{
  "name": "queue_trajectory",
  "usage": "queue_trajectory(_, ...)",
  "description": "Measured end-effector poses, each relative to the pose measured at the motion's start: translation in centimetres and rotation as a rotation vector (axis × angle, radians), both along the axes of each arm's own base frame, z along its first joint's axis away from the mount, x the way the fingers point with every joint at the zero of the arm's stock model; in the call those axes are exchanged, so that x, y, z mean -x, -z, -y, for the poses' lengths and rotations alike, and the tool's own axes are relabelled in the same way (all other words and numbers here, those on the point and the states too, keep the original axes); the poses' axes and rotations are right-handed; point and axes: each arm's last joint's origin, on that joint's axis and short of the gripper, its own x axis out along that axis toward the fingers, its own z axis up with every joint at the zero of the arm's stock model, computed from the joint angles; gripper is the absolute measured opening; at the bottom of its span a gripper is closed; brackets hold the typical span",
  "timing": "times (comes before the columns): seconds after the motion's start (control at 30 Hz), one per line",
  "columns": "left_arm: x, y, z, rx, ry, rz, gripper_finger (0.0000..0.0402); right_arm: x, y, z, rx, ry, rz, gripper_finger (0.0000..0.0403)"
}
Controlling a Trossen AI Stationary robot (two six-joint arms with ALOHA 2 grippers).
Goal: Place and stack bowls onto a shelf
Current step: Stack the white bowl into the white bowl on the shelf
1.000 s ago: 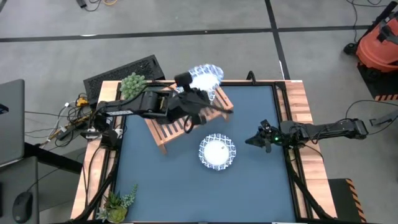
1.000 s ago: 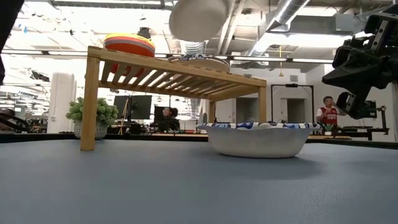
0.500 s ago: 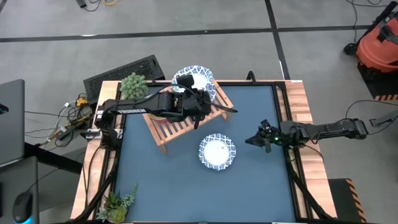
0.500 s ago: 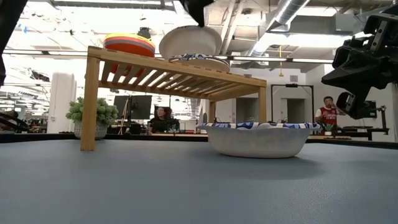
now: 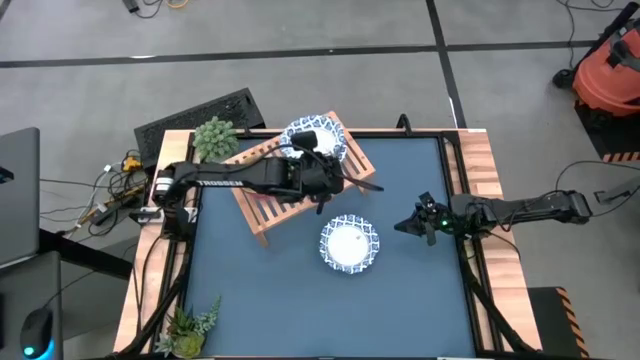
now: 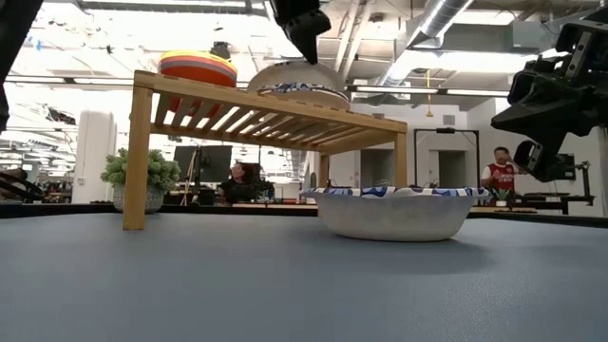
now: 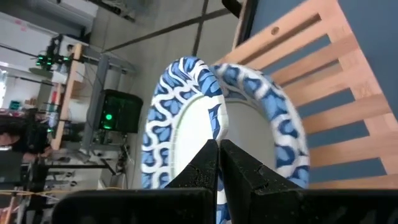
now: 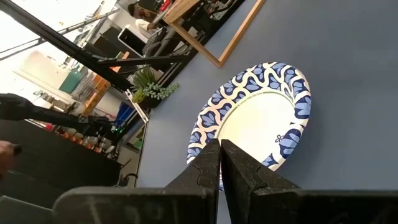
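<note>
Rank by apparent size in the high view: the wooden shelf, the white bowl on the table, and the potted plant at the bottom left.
1. The shelf, clearly the largest, though the left arm covers part of it.
2. The white bowl on the table.
3. The potted plant, looking slightly smaller than the bowl; its loose leaves make this ranking unsure.

You have three white patterned bowls (image 5: 349, 245) in sight. One shelf (image 5: 270, 205), one stack of coloured bowls (image 6: 198, 66), two potted plants (image 5: 213, 135).

The left arm (image 5: 235, 176) bears white lettering reading "TROSSEN".
</note>
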Motion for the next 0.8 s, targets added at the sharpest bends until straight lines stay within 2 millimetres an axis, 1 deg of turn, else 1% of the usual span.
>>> queue_trajectory(0.27,-0.1,1.5,-0.7,0.039,0.005,-0.03,0.0,0.0,0.0,0.0,-0.003,0.0,0.0,0.0042)
queue_trajectory(0.4,-0.1,1.6,-0.6,0.09,0.03,-0.016,0.0,0.0,0.0,0.0,-0.003,0.0,0.0,0.0042)
queue_trajectory(0.53,-0.2,1.6,-0.6,0.1,0.034,-0.005,0.0003,0.0,0.0,0.0,-0.002,0.0,0.0,0.0042)
queue_trajectory(0.63,-0.3,1.6,-0.6,0.131,0.058,0.004,0.0014,0.0,0.0,0.0,-0.002,0.0,0.0,0.0042)
queue_trajectory(0.8,-0.4,1.7,-0.5,0.176,0.073,0.025,0.0053,0.0,0.0,0.0,0.001,-0.001,0.0,0.0042)
